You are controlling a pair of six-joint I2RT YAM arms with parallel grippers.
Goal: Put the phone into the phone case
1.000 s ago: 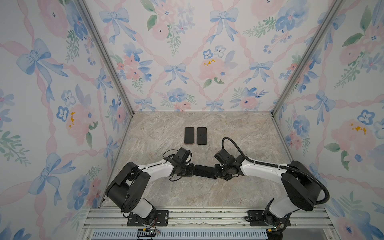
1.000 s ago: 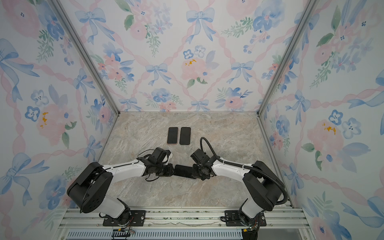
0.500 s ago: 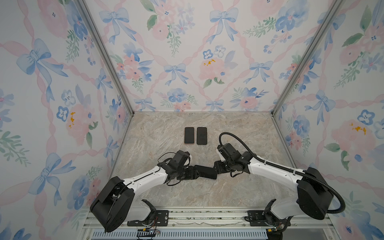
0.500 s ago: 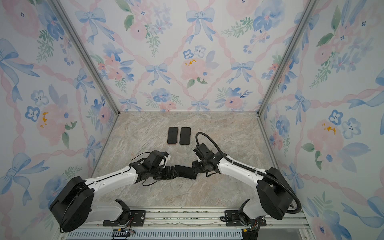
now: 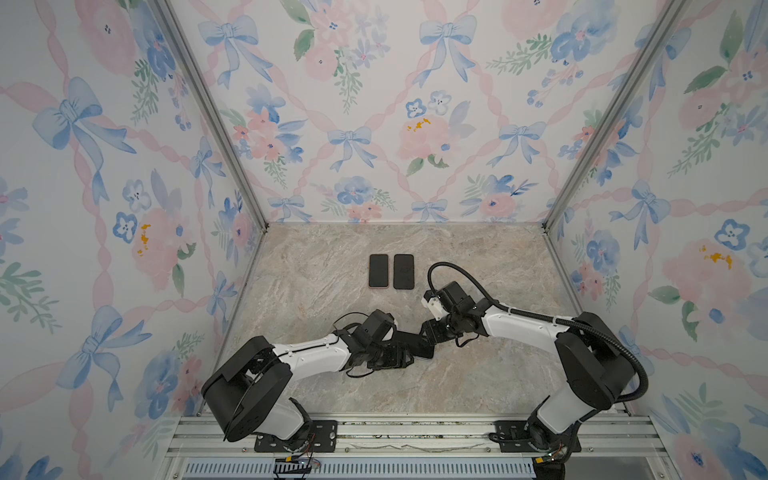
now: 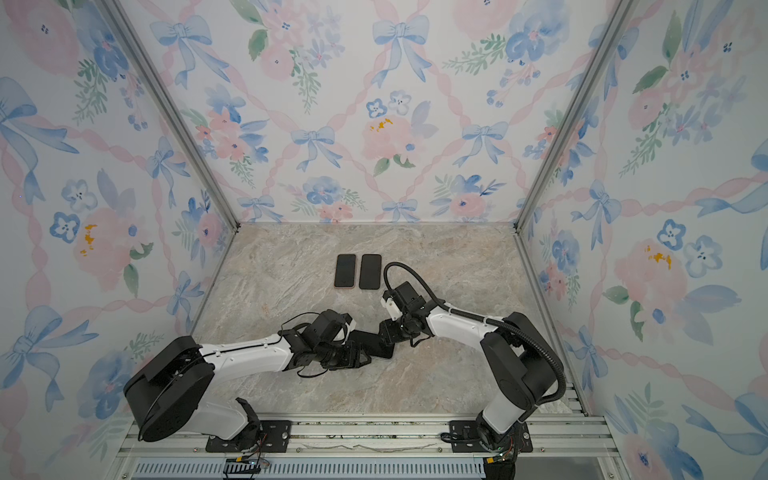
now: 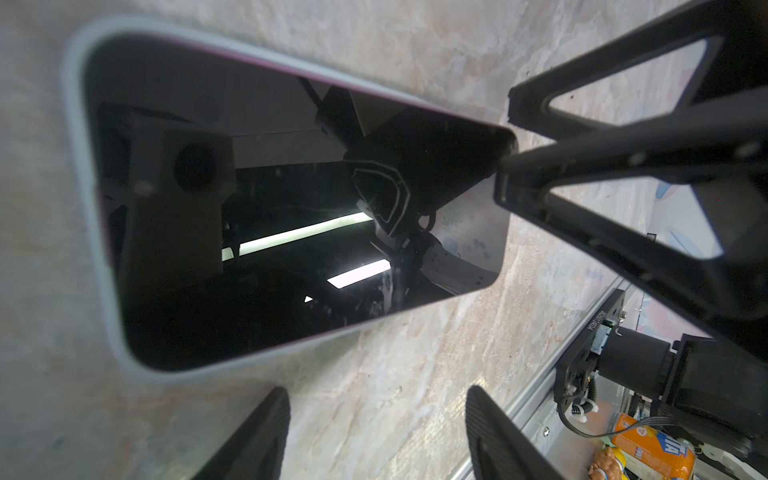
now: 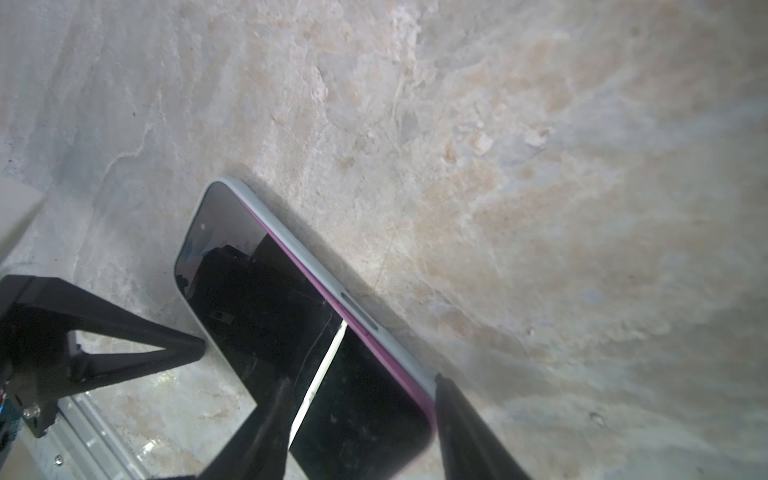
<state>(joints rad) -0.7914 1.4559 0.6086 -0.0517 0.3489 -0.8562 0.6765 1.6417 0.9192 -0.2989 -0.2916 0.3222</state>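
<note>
Judging it stiff & slick, pinch phone point(image 7: 291, 249) in case point(image 7: 85, 195) by long edges. L gripper point(image 7: 376, 390), R gripper point(image 8: 361, 380) agape, empty.

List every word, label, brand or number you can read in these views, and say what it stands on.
"TA": end of a cut-off word on the orange packet; the rest is hidden.
White print on the black base plate: too small to read.
The phone shows no text.
</note>
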